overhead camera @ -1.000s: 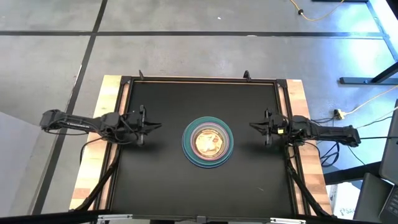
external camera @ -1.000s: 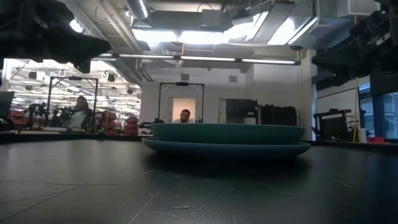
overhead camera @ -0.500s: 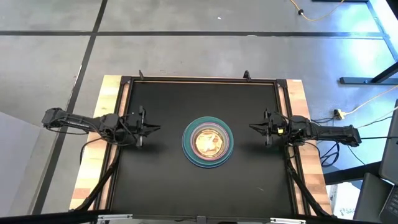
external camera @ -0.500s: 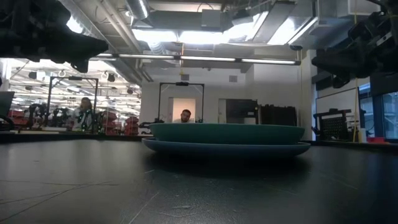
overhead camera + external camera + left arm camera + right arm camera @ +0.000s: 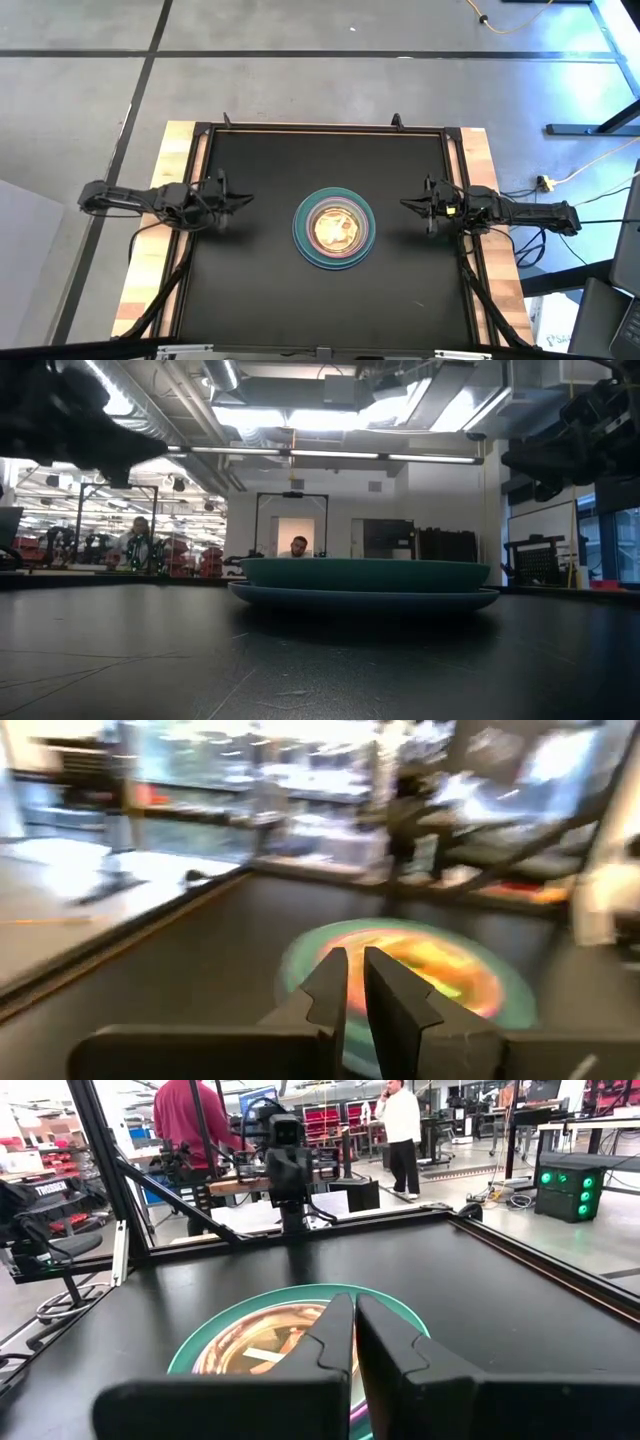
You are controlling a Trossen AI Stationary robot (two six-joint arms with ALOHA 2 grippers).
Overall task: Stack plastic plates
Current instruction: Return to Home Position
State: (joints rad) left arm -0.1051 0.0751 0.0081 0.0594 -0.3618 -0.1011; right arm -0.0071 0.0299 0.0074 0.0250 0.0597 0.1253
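Observation:
The plastic plates sit nested in one stack (image 5: 334,228) at the middle of the black table: a blue-grey plate at the bottom, a dark green one on it, smaller pink and orange dishes inside. In the low view the stack (image 5: 363,584) rests flat on the table. My left gripper (image 5: 243,199) hovers left of the stack, fingers nearly closed and holding nothing (image 5: 355,982). My right gripper (image 5: 408,204) hovers right of the stack, shut and empty (image 5: 354,1335). Both point at the stack.
The black mat (image 5: 260,290) is framed by rails and wooden table edges (image 5: 150,270). Bare mat lies all around the stack. People stand in the room beyond the table in the right wrist view (image 5: 404,1125).
My left arm has drawn back a little toward the table's left edge and sunk slightly, turning as it went. The stack and my right arm have stayed still.

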